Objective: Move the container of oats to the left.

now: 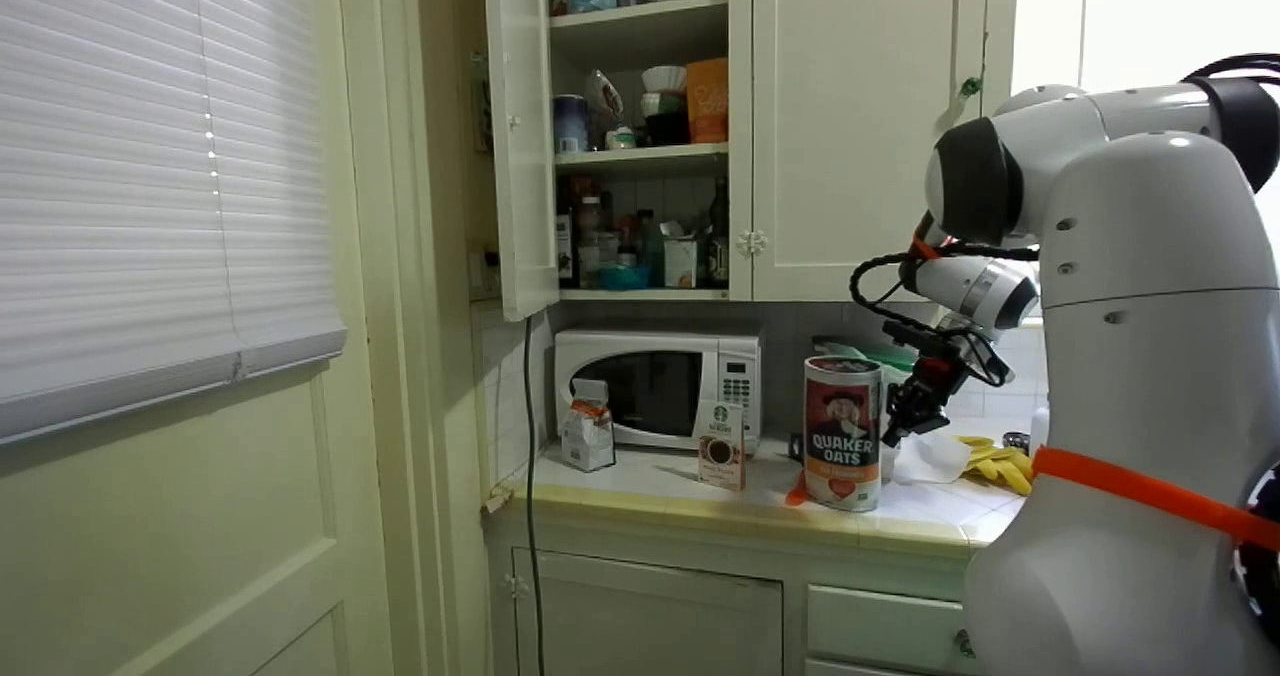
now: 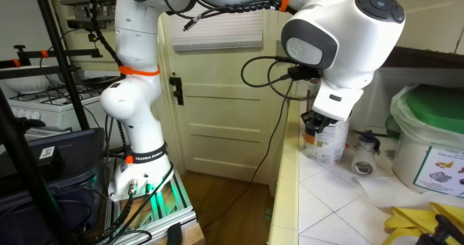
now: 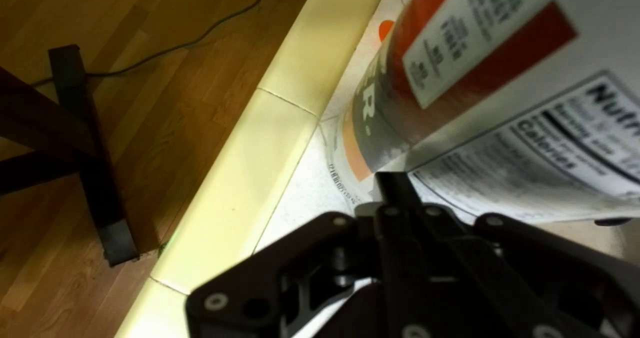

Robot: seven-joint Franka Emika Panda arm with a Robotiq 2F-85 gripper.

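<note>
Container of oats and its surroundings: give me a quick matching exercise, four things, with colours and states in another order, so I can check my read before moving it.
Things:
1. container of oats
2. microwave
3. bin lid
4. hand

Descriptions:
A. green
B. black, jaws together
C. white and boxy
D. upright, partly red

Right pairs: 1-D, 2-C, 3-A, 4-B
</note>
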